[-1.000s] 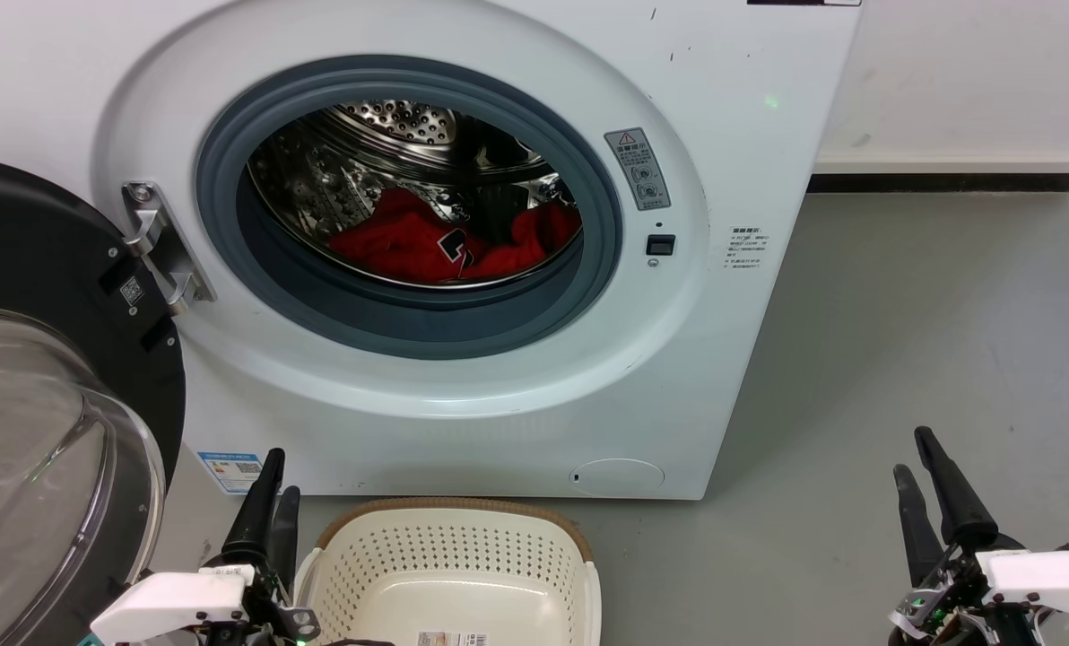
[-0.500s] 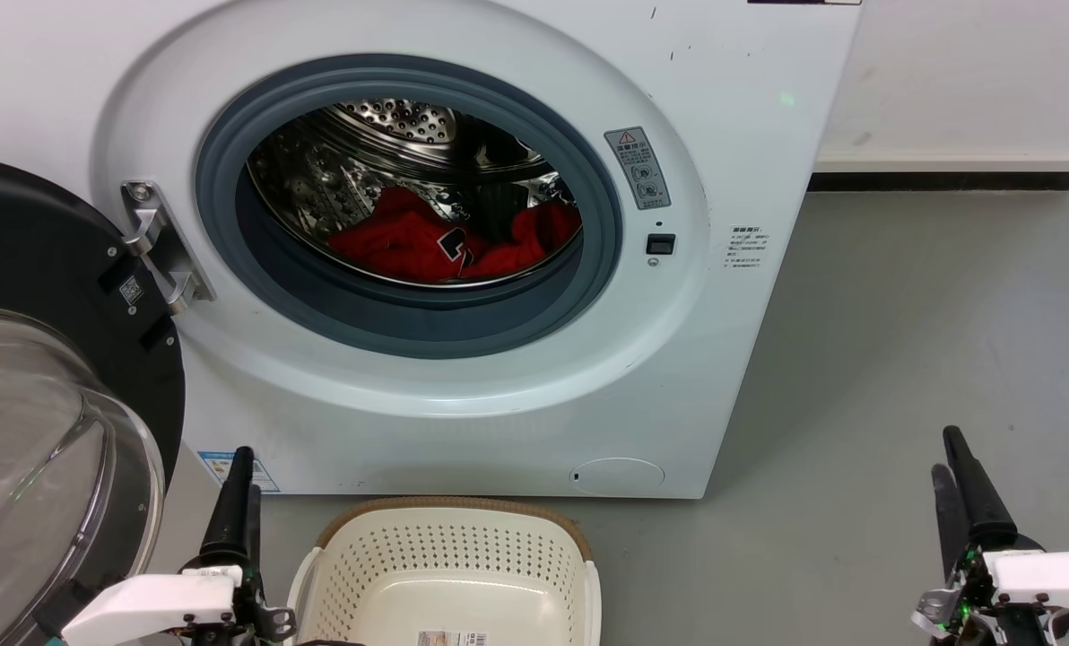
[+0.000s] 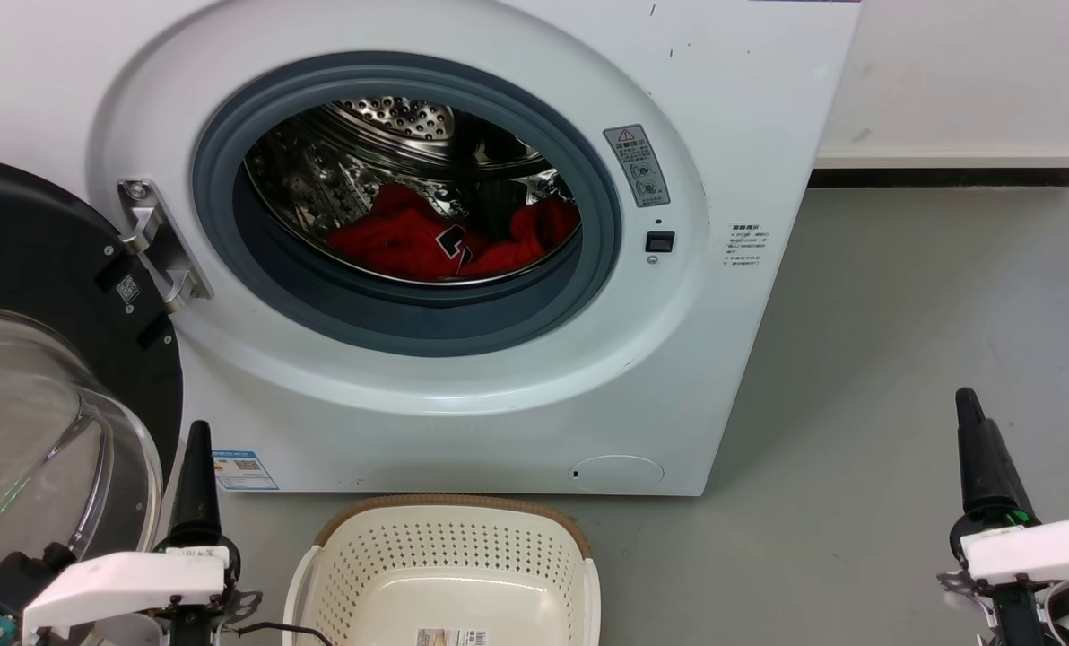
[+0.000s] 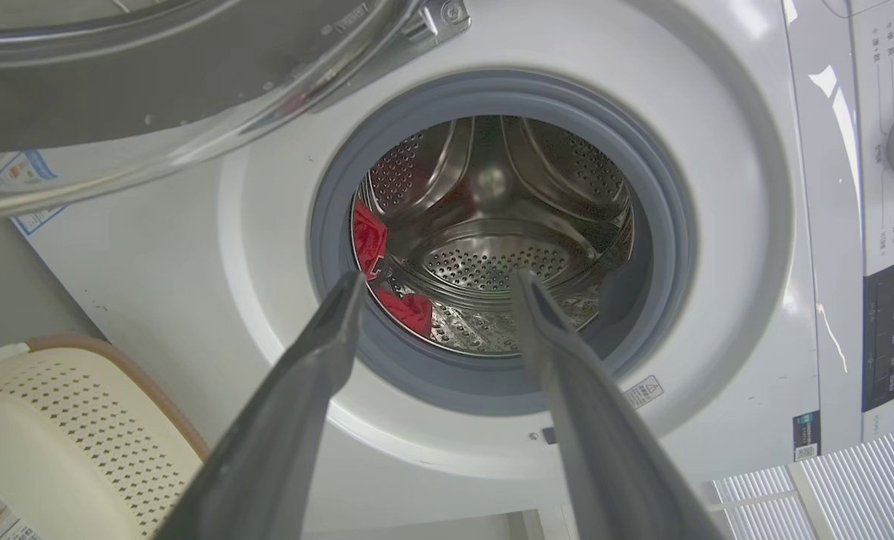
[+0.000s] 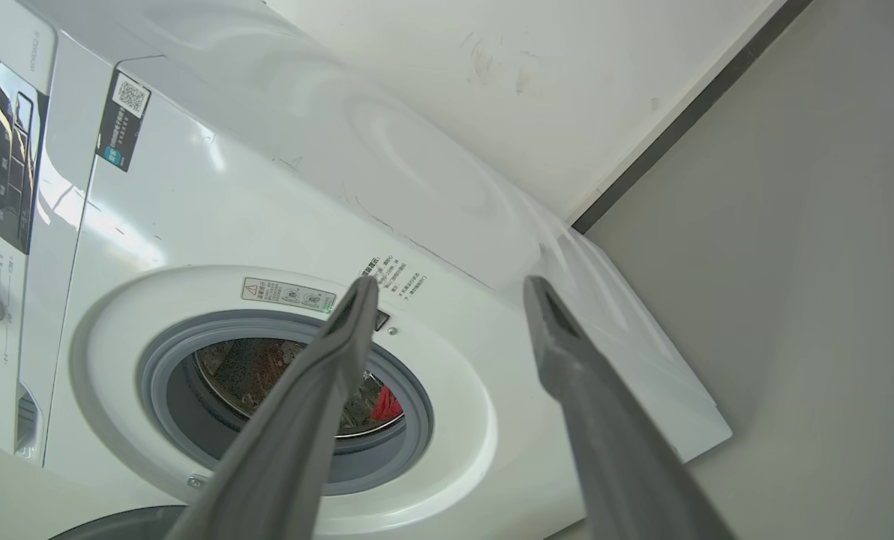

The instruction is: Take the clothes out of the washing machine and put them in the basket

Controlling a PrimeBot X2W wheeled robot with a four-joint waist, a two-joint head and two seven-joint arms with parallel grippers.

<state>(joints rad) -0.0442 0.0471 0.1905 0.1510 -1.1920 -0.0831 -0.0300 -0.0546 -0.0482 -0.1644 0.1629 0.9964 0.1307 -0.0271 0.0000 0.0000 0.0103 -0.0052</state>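
**Q:** While both arms wait low in front of the washing machine (image 3: 723, 359), which step is in hand?

**A:** The first one, the reach. The clothes (image 3: 400, 242) lie untouched at the bottom of the drum (image 3: 391, 117), behind the grey gasket (image 3: 409, 318). The door (image 3: 41, 431) stands swung wide on the robot's left. The basket (image 3: 449, 502) sits on the floor (image 3: 902, 359) just below the porthole, with no garment in it.

**Q:** And the jaws?

**A:** The left jaws are released. Their fingers (image 4: 297, 420) are spread and frame the porthole in the left wrist view. The right jaws are also released and grasp nothing. Their fingers (image 5: 304, 420) point at the machine's front, toward its right side.

**Q:** What does the next move call for?

**A:** As a judgement, one arm must pass through the porthole clear of the gasket, descend to the red heap and clench on a fold. The left arm looks better aligned with the drum, though the open door stands close on its side. Soft fabric will probably trail, so it should be lifted over the gasket lip before it is lowered into the basket.
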